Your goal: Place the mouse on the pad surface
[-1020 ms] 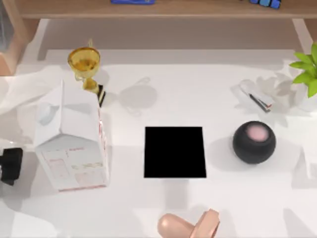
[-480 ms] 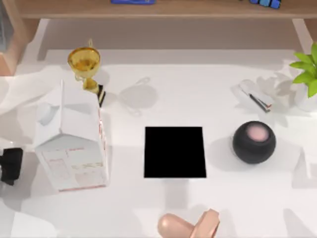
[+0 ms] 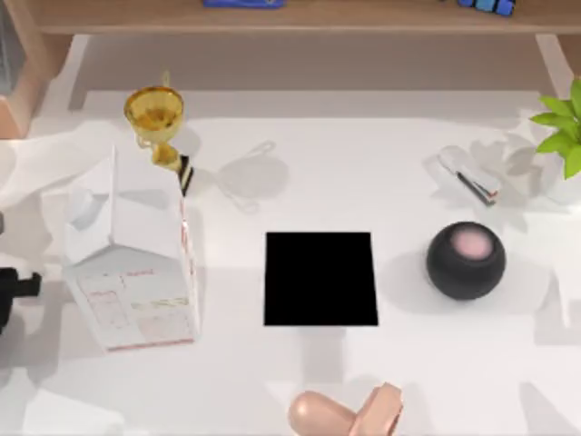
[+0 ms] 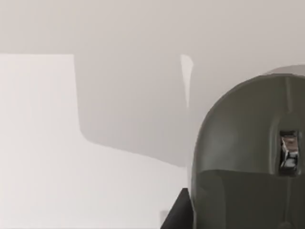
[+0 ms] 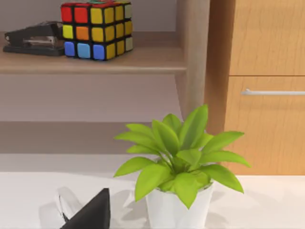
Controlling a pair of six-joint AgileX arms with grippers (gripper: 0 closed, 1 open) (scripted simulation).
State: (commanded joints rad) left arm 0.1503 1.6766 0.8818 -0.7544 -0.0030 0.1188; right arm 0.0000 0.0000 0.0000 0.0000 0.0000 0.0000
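Mouse (image 3: 86, 207) lies well left of the pad (image 3: 320, 278), clear of the carton (image 3: 136, 291); left gripper (image 3: 11, 295) is already at it, jaws' state impossible to tell; right arm idles far right of the pad

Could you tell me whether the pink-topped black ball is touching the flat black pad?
Apart: the top view shows white table between the pink-topped black ball and the flat black pad.

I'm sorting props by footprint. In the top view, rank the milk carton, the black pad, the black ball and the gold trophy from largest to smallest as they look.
1. Milk carton
2. Pad
3. Ball
4. Trophy

The carton stands tall, nearer the camera, so it may look bigger than its footprint. Ball and trophy look close; their order is unsure.
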